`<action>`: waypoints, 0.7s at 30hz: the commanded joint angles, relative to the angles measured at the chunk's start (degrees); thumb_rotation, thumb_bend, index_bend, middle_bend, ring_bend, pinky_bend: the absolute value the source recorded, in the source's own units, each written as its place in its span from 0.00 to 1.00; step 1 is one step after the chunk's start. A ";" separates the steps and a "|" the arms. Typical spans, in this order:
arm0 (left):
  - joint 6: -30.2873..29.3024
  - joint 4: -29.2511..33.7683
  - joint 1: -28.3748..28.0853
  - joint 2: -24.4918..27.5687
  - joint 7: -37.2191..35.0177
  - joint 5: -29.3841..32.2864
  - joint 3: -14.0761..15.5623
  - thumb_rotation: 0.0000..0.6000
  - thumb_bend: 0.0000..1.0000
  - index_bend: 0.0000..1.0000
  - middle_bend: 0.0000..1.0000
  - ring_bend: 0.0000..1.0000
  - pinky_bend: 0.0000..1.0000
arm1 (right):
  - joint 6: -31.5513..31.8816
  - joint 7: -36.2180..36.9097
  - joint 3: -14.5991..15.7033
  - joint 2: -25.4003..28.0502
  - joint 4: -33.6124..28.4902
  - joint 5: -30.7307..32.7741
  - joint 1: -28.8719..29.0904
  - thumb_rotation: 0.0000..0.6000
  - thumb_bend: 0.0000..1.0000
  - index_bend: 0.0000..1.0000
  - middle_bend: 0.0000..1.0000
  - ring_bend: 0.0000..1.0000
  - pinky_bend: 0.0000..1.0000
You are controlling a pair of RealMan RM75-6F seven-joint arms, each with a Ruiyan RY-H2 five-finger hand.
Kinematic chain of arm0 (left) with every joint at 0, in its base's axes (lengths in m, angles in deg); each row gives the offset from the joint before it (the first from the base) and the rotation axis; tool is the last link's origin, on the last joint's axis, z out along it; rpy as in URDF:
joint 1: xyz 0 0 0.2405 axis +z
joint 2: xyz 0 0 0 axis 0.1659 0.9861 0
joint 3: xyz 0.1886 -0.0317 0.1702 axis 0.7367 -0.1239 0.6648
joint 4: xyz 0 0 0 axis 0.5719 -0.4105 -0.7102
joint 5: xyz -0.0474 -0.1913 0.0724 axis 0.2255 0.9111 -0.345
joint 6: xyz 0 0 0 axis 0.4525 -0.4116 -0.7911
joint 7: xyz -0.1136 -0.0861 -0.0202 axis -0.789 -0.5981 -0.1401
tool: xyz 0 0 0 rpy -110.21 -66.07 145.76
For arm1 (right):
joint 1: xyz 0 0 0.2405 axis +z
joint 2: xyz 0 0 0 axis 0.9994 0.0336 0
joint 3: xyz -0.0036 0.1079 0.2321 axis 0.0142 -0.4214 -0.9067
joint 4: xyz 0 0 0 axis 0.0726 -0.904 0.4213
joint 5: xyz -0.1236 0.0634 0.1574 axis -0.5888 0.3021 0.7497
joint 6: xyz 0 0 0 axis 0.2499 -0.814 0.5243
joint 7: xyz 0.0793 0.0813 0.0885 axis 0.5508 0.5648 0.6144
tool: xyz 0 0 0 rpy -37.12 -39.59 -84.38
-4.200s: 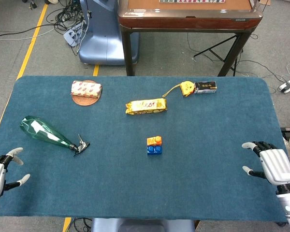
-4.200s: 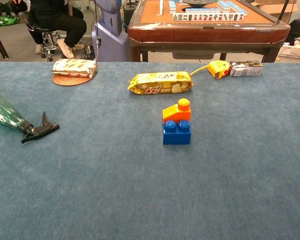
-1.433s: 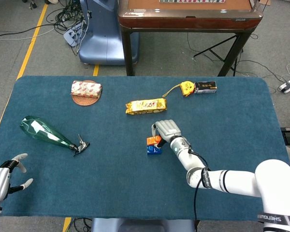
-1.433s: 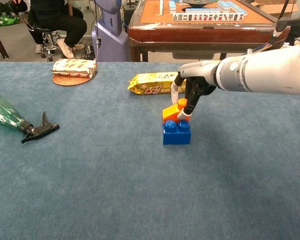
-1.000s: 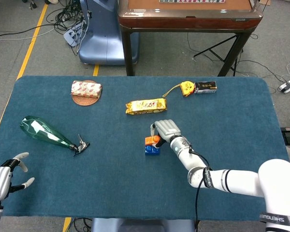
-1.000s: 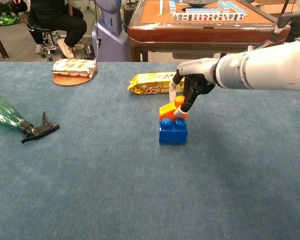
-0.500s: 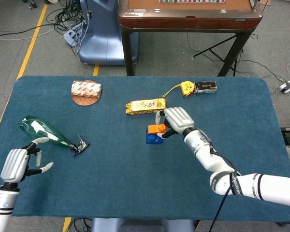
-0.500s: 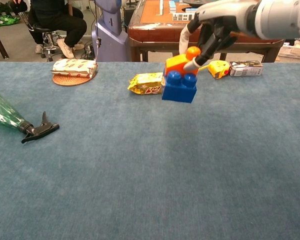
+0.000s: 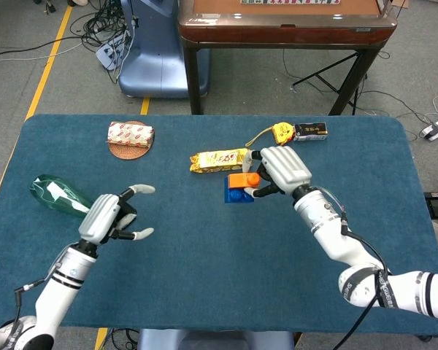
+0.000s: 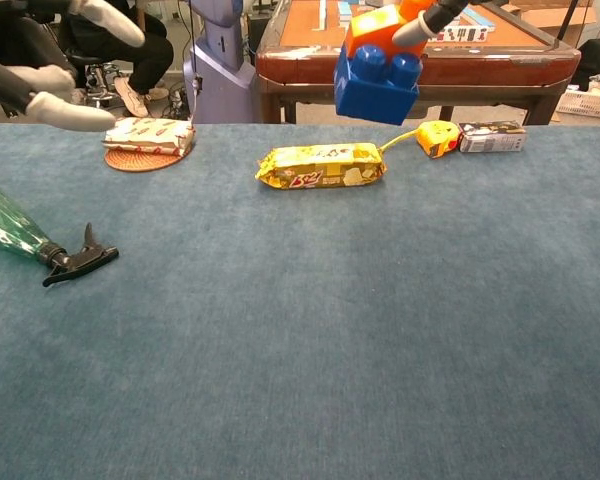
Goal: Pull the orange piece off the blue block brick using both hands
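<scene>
Gripping one orange piece (image 9: 242, 180) on one blue block (image 9: 237, 195), right hand (image 9: 283, 169), left hand (image 9: 113, 216) spread empty.

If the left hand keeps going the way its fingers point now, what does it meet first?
Probably nothing at once: the left hand points right over bare table. The blue block, held up by the right hand, lies further right and higher; depth is unclear.
</scene>
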 commanded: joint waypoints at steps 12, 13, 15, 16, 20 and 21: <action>4.66 4.71 -10.94 -7.62 5.09 23.71 -6.53 1.00 0.02 0.18 1.00 1.00 1.00 | 0.33 4.51 -1.17 -0.42 -0.82 -5.61 -1.31 1.00 0.59 0.69 1.00 1.00 1.00; 4.35 4.96 -11.62 -8.06 5.69 25.47 -6.91 1.00 0.02 0.17 1.00 1.00 1.00 | 0.18 4.68 -1.15 -0.71 -0.61 -5.90 -1.20 1.00 0.59 0.69 1.00 1.00 1.00; 4.33 5.61 -12.70 -8.43 5.70 29.10 -7.95 1.00 0.02 0.17 1.00 1.00 1.00 | -0.26 4.76 -1.05 -1.35 -0.15 -6.17 -0.83 1.00 0.59 0.69 1.00 1.00 1.00; 4.37 5.82 -13.09 -8.43 5.58 30.56 -8.42 1.00 0.02 0.17 1.00 1.00 1.00 | -0.44 4.74 -0.99 -1.66 0.09 -6.18 -0.63 1.00 0.59 0.69 1.00 1.00 1.00; 3.99 6.15 -14.50 -8.34 5.50 35.18 -9.77 1.00 0.01 0.18 1.00 1.00 1.00 | -0.99 4.72 -0.97 -3.38 1.32 -6.05 0.42 1.00 0.59 0.69 1.00 1.00 1.00; 3.84 6.09 -14.74 -8.33 5.66 35.72 -9.82 1.00 0.01 0.18 1.00 1.00 1.00 | -1.11 4.69 -0.98 -3.74 1.59 -5.98 0.67 1.00 0.59 0.69 1.00 1.00 1.00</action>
